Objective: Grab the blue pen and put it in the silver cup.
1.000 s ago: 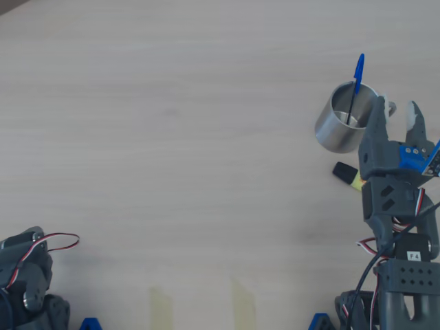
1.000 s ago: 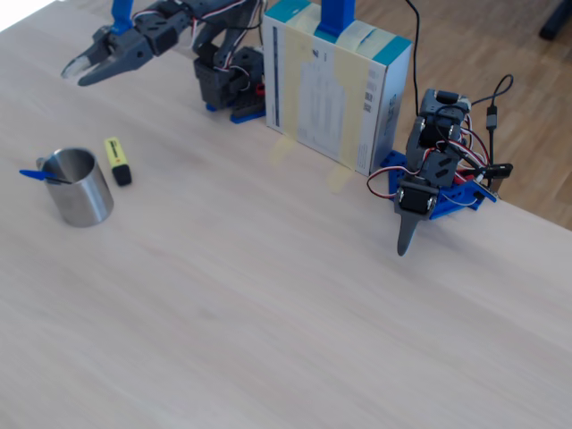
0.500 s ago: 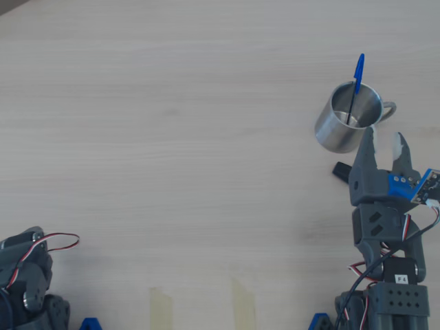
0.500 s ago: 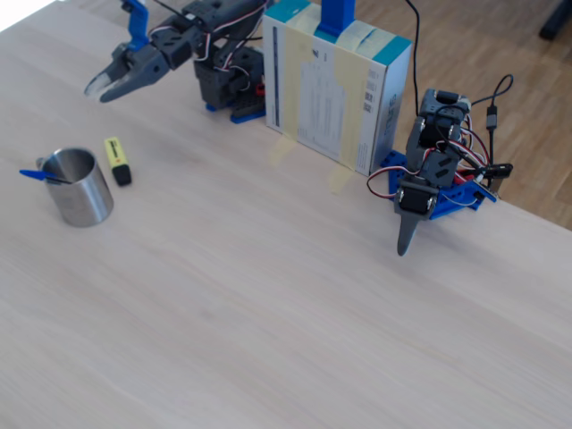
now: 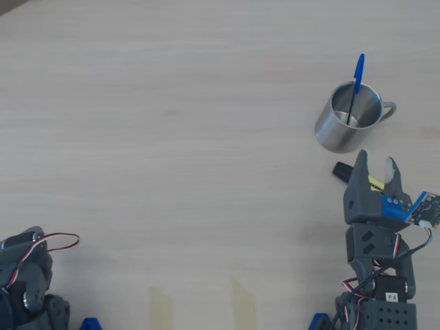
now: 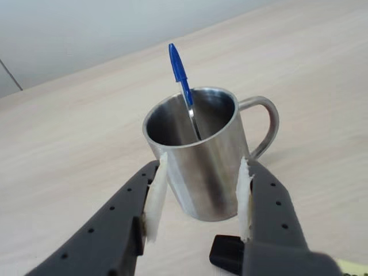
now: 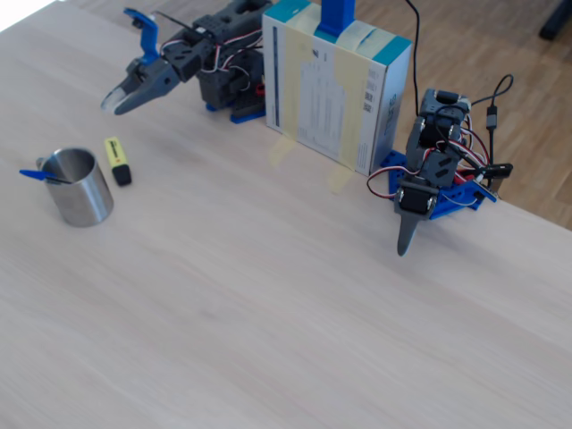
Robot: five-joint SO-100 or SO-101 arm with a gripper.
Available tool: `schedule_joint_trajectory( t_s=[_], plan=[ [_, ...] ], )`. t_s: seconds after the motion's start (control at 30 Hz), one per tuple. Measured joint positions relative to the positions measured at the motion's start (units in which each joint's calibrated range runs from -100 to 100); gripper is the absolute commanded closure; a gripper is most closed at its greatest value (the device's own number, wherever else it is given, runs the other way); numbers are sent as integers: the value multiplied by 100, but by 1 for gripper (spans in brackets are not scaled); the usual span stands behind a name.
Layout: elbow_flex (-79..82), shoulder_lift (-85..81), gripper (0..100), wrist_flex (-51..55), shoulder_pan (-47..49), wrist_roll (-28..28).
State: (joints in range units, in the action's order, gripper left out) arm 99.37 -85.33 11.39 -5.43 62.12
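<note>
Pen in the cup, pincer released and empty.

On my overhead view the silver cup [image 5: 348, 126] stands in the upper right of the frame, and the blue pen [image 5: 355, 86] leans inside it, blue cap sticking up past the rim toward the top of the picture. My gripper [image 5: 375, 165] sits just below the cup, apart from it, its two fingers spread with nothing between them. The yellow highlighter [image 5: 355, 175] lies on the table [image 5: 172, 137] partly under the fingers, its black cap poking out to their left. My wrist view shows the same: the cup [image 6: 207, 167] upright at centre frame, handle to the right, the pen [image 6: 181, 80] tilted against its inner wall. In the fixed view a second arm [image 7: 435, 174] rests at the right beside a cardboard box [image 7: 335, 85].
</note>
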Motion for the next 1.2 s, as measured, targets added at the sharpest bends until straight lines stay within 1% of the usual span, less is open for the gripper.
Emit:
schedule_joint_trajectory(
  t_s=[0.27,0.43,0.73,1.07,1.2],
  plan=[
    [0,-800,81,1732,184,-21],
    [-18,-1109,81,2547,201,-128],
    [-9,-1125,81,3733,485,-133],
    [-9,-1167,81,4943,435,-261],
    [-9,-1167,86,5364,435,-261]
  ],
)
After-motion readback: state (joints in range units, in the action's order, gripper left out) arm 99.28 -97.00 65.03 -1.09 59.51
